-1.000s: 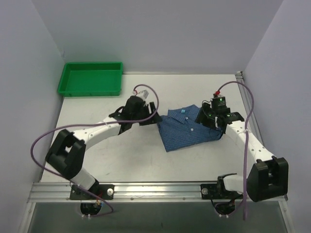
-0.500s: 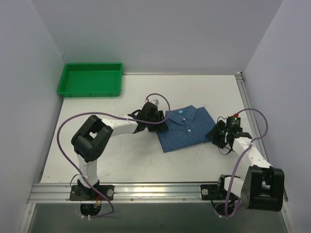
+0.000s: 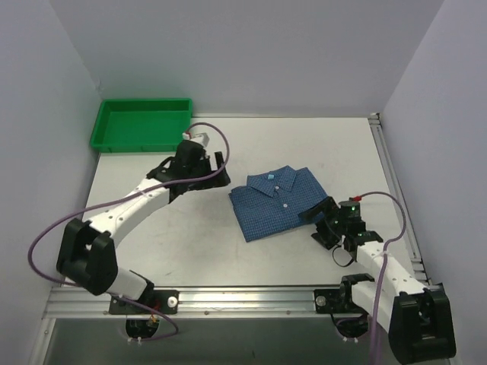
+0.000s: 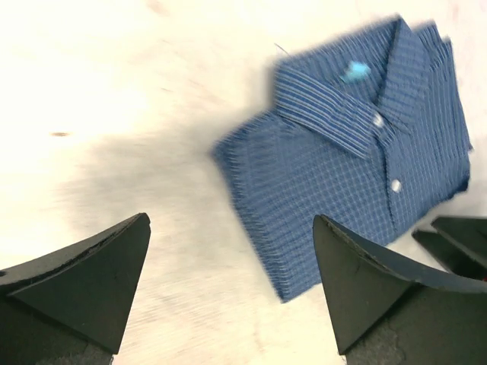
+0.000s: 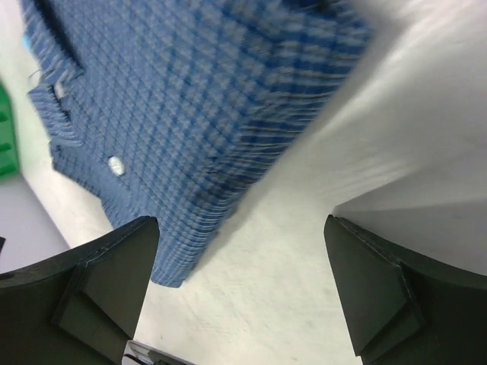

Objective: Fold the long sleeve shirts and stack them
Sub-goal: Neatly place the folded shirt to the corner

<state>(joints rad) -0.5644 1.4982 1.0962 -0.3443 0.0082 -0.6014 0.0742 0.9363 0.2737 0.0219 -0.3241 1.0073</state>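
The long sleeve shirt (image 3: 278, 202) is a blue fine-checked button-up, folded into a rectangle with collar and white buttons up, lying flat on the white table. My left gripper (image 3: 220, 174) is open and empty, a little to the shirt's left and apart from it. In the left wrist view (image 4: 230, 222) the shirt (image 4: 358, 160) lies ahead between the spread fingers. My right gripper (image 3: 315, 217) is open and empty at the shirt's near right corner. In the right wrist view (image 5: 242, 222) the shirt's folded edge (image 5: 190, 99) fills the upper left.
A green plastic tray (image 3: 137, 144) stands at the table's far left corner and holds nothing. A metal rail (image 3: 243, 296) runs along the near edge. Grey walls close in the left, back and right sides. The right gripper's fingertips (image 4: 456, 237) show in the left wrist view.
My left gripper has drawn back left, off the shirt's collar side. My right gripper has pulled back toward the near side. The folded shirt has shifted slightly left.
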